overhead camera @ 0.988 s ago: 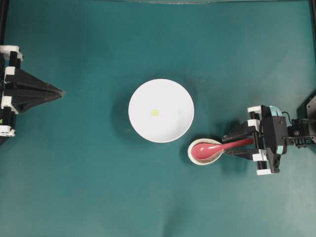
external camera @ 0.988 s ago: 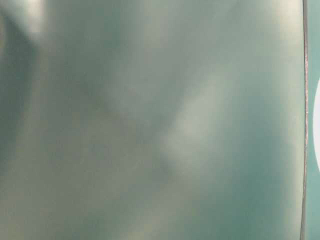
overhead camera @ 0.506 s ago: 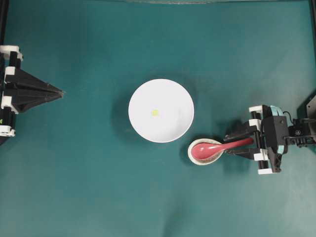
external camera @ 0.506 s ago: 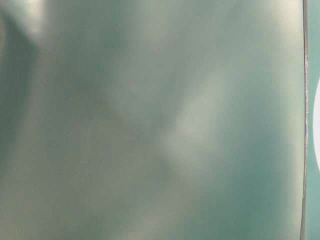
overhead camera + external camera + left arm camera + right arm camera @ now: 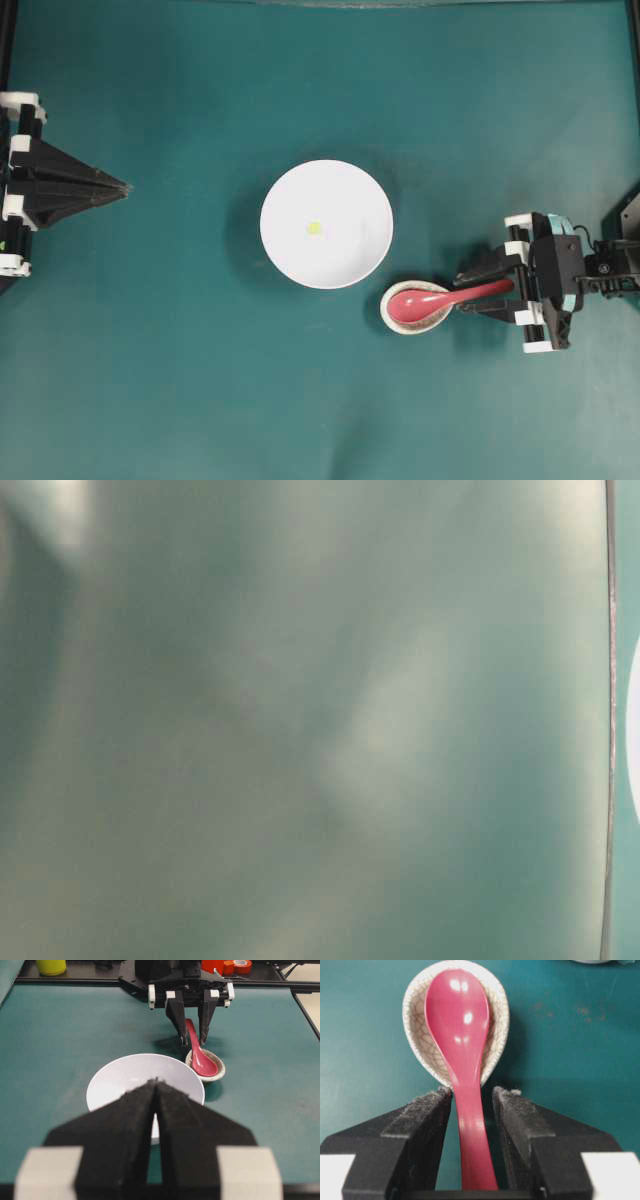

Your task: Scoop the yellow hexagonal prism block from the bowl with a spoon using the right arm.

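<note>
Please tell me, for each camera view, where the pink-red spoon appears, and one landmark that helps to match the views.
Overhead: the spoon lies lower right of centre, scoop in the spoon rest.
Table-level: not in it; only blur.
Left wrist: spoon right of centre, upper half.
Right wrist: spoon centre, handle between the right gripper fingers.
Shared landmark: the spoon rest.

A blurred grey-green surface (image 5: 300, 720) fills nearly the whole view. A thin dark vertical line (image 5: 609, 720) runs down the right side. A white curved shape (image 5: 635, 740) shows at the right edge.
</note>
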Controlling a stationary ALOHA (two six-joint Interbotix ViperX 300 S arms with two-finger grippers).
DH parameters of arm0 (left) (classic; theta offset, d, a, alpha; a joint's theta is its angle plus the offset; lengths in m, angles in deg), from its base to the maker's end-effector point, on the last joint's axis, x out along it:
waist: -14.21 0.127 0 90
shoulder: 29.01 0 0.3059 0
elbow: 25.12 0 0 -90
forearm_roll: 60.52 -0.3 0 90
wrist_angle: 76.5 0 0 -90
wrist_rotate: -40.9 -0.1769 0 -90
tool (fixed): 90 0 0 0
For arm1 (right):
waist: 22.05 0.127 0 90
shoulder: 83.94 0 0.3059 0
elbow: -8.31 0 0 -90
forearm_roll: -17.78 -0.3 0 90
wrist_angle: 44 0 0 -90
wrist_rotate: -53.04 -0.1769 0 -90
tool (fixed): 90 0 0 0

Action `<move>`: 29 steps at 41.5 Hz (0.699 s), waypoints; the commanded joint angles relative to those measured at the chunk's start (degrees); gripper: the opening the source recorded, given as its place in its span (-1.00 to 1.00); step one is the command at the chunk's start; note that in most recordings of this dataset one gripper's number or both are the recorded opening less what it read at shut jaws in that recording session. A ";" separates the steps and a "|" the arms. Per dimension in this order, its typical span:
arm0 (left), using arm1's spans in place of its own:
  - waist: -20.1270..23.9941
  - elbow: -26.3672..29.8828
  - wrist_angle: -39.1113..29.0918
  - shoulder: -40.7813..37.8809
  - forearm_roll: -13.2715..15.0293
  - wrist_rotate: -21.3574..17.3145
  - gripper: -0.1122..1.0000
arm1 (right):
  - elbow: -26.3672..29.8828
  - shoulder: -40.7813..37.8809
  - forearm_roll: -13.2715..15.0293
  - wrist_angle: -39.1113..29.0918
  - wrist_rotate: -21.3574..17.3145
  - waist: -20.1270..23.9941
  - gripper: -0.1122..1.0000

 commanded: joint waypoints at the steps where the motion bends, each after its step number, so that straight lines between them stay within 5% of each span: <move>1: 0.09 1.14 0.26 -0.53 -0.09 0.09 -0.79 | 0.09 0.53 0.18 0.26 0.09 0.00 0.02; 29: 0.09 1.14 0.26 -0.53 -0.09 0.09 -0.79 | -0.18 0.53 0.26 0.62 0.18 0.00 -0.01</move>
